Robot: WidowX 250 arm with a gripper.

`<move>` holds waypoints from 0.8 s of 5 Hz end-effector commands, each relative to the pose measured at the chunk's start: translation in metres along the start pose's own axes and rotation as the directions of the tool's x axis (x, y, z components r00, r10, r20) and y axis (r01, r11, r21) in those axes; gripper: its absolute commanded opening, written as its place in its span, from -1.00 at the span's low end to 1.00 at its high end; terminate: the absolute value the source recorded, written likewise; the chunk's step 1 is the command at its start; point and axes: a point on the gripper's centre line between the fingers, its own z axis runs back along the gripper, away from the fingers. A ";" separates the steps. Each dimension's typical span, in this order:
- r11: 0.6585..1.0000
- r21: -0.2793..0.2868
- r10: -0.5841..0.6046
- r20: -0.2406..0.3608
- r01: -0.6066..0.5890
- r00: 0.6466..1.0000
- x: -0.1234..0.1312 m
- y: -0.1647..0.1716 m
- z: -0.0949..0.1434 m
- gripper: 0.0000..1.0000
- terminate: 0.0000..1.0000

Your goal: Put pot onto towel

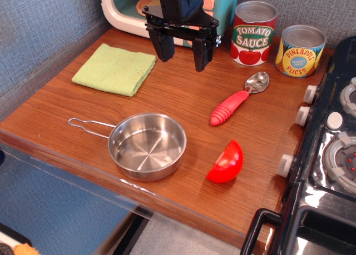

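A toy play kitchen set up as a robot test bench. A wooden counter point(167, 94) meets a black plastic stove point(328, 155) with white knobs. On the counter stand pretend cans labelled tomato sauce point(253, 33) and pineapple slices point(300, 50). A blue-grey fabric partition wall point(44, 27) backs the scene, like an office or lab cubicle.

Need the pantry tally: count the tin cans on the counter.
2. The tomato sauce can stands at the back edge; the pineapple slices can sits just right of it, by the stove. None appear hidden.
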 end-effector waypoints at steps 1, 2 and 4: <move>1.000 0.000 0.000 0.000 0.000 1.000 0.000 0.000 0.000 1.00 -1.00; 0.999 -0.052 -0.001 0.019 0.002 1.000 -0.012 -0.013 -0.003 1.00 -1.00; 0.987 -0.131 -0.108 -0.079 0.097 0.991 -0.081 -0.071 0.007 1.00 -1.00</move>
